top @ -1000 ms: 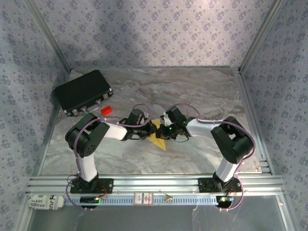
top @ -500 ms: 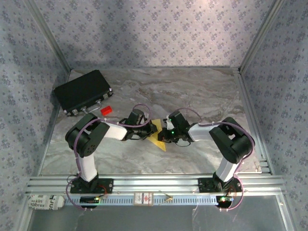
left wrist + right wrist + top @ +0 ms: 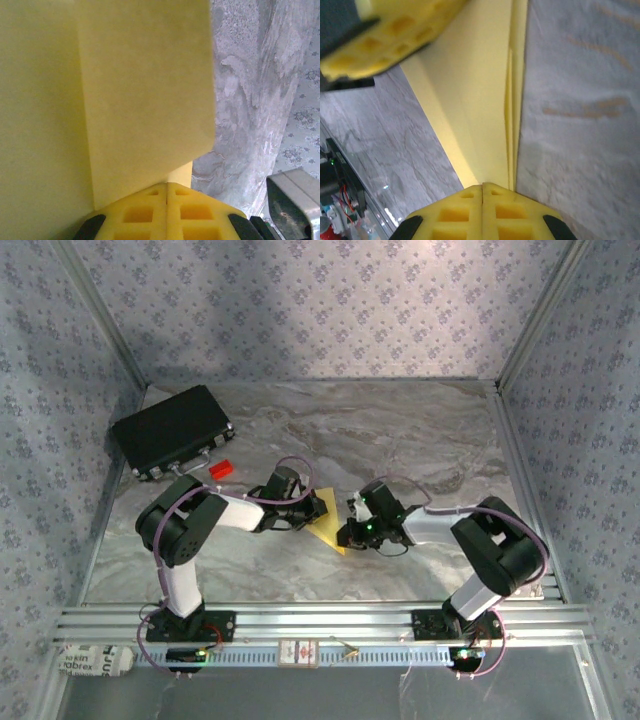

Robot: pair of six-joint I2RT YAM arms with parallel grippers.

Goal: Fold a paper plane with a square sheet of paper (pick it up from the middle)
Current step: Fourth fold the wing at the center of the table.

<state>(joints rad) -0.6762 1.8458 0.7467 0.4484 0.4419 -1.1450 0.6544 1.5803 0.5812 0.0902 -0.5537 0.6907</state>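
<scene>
The paper [image 3: 328, 523] lies on the table [image 3: 420, 430], about midway across and nearer the front; the left gripper [image 3: 312, 508] touches the paper's left edge, the right gripper [image 3: 348, 536] its near right corner; behind and left of the paper sits a block [image 3: 221, 469]; farther behind and left of the paper, past the block, a case [image 3: 172, 430]; in front of the paper, along the table's near edge, runs a rail [image 3: 330, 620].

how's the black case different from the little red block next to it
The black case is far larger than the red block. The case is a wide, flat rectangle with metal fittings along its near edge, while the block is a small plain chunk. Both rest close together at the far left of the marble table.
</scene>
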